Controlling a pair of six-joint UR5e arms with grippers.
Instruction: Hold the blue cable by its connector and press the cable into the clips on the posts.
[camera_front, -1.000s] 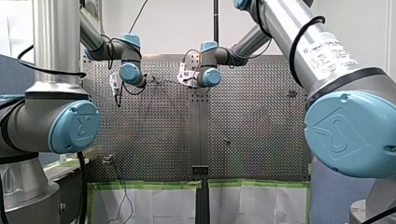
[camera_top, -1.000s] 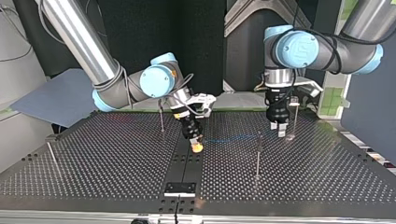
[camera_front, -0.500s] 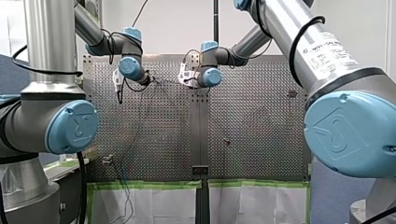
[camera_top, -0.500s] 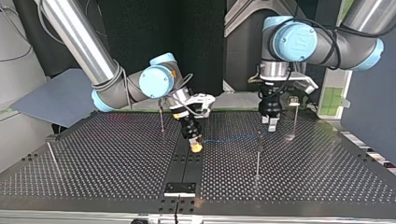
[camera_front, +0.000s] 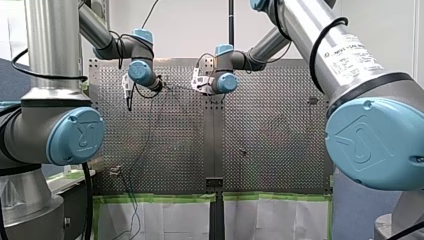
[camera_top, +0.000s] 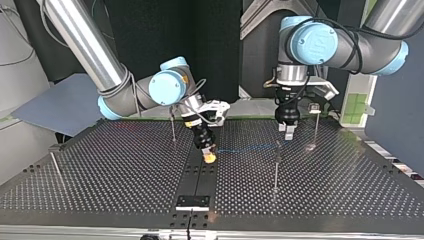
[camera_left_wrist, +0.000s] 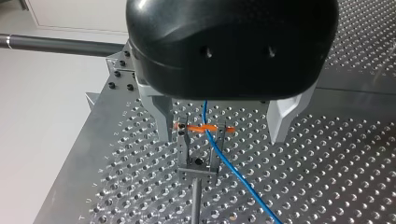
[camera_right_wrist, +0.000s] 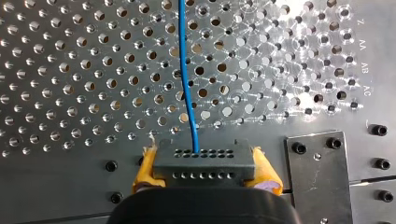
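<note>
The thin blue cable (camera_top: 247, 147) runs low over the table from my right gripper (camera_top: 210, 156) to a post (camera_top: 276, 165). In the right wrist view the yellow pads (camera_right_wrist: 147, 168) are shut on the black connector (camera_right_wrist: 203, 163), and the blue cable (camera_right_wrist: 187, 84) leads straight ahead from it. My left gripper (camera_left_wrist: 222, 139) hangs open above that post's clip (camera_left_wrist: 200, 147). Its metal fingers (camera_left_wrist: 161, 119) stand either side without touching. The blue cable (camera_left_wrist: 229, 168) passes by the clip's orange-banded prongs; I cannot tell whether it is seated.
More thin posts stand on the perforated table: one behind my right gripper (camera_top: 172, 125), one beyond my left gripper (camera_top: 316, 125), one at the top view's far left (camera_top: 55, 162). A black plate (camera_top: 192, 201) lies at the near middle edge.
My left gripper has shifted toward the top view's left and risen a little, ending over the post with the cable. My right gripper has held still with the connector.
</note>
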